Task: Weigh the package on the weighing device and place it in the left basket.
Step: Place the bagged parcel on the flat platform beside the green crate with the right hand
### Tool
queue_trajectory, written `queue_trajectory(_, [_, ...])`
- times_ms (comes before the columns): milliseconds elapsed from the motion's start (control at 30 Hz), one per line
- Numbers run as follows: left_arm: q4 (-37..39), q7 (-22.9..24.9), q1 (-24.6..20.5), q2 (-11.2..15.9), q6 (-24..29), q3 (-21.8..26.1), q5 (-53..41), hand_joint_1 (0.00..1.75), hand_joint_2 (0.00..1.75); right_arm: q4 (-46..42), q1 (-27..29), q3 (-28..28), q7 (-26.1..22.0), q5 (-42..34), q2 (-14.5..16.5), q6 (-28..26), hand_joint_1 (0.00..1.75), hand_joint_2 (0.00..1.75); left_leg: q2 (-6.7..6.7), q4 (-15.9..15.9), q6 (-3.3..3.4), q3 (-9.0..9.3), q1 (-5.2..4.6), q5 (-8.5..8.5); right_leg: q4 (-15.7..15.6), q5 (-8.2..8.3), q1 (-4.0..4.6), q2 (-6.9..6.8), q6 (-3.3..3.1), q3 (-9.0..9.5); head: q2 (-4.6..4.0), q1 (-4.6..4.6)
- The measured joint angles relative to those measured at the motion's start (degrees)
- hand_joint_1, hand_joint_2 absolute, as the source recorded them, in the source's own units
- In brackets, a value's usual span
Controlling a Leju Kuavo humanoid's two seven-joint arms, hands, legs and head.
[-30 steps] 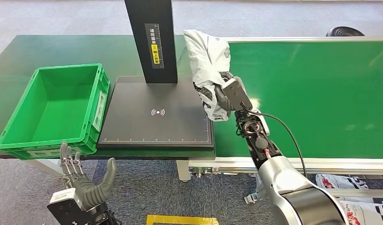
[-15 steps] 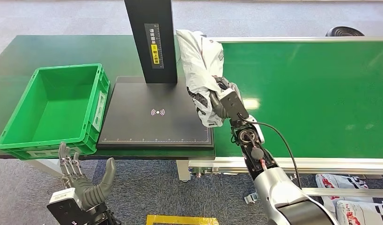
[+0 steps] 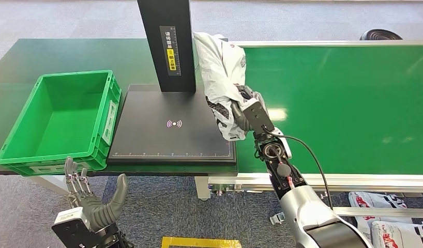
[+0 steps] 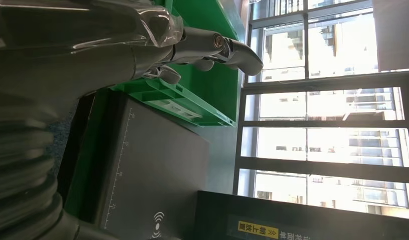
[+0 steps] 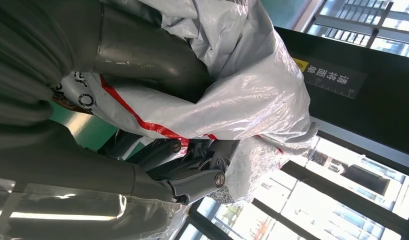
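Observation:
My right hand (image 3: 246, 111) grips a crumpled white plastic package (image 3: 222, 77) with red and black print, held up over the right edge of the black weighing plate (image 3: 168, 137) and next to the device's black post (image 3: 167, 44). In the right wrist view the package (image 5: 232, 95) is bunched between my thumb and darker fingers (image 5: 192, 175). The green basket (image 3: 23, 147) stands left of the plate with nothing inside. My left hand (image 3: 93, 204) hangs below the table's front edge, fingers spread, holding nothing; its fingers (image 4: 212, 45) show before the basket's side (image 4: 192, 102).
A green conveyor belt (image 3: 344, 103) with a silver frame lies right of the scale. More white packages (image 3: 390, 227) lie on the floor at the lower right. A yellow floor marking (image 3: 199, 242) is below the table. A cable runs along my right forearm.
Over the past second my right hand shifted the package slightly leftward near the plate's right edge. In the last half second it barely moved. The left hand stayed still.

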Motion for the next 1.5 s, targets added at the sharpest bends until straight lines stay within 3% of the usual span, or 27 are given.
queue_trajectory(333, [0.4, 0.0, -0.2, 0.0, 0.0, 0.0, 0.5, 0.0, 1.75, -0.3, 2.1, 3.5, 1.7, 1.0, 1.8, -1.1, 1.75, 1.75, 0.01, 0.0, 0.0, 0.0, 0.01, 0.0, 0.0, -0.01, 0.01, 0.01, -0.01, -0.01, 0.0, 0.01])
queue_trajectory(767, [4.9, 0.0, -4.1, 0.2, -0.1, -2.3, 1.8, 0.0, 1.75, 4.9, -0.5, 6.7, 7.7, -1.9, 11.7, -1.4, 1.75, 1.75, 0.04, 0.0, -0.02, 0.03, 0.01, 0.02, 0.0, -0.01, 0.01, 0.02, -0.02, -0.02, 0.0, -0.01])
queue_trajectory(1500, [8.6, 0.0, -7.5, 0.3, -0.3, -3.4, 2.8, 0.0, 1.75, 7.6, -1.5, 6.9, 8.4, -2.4, 12.2, -2.6, 1.75, 1.75, 0.05, 0.0, -0.02, 0.01, 0.01, 0.01, 0.0, -0.01, 0.02, 0.02, -0.01, -0.02, 0.0, 0.01])
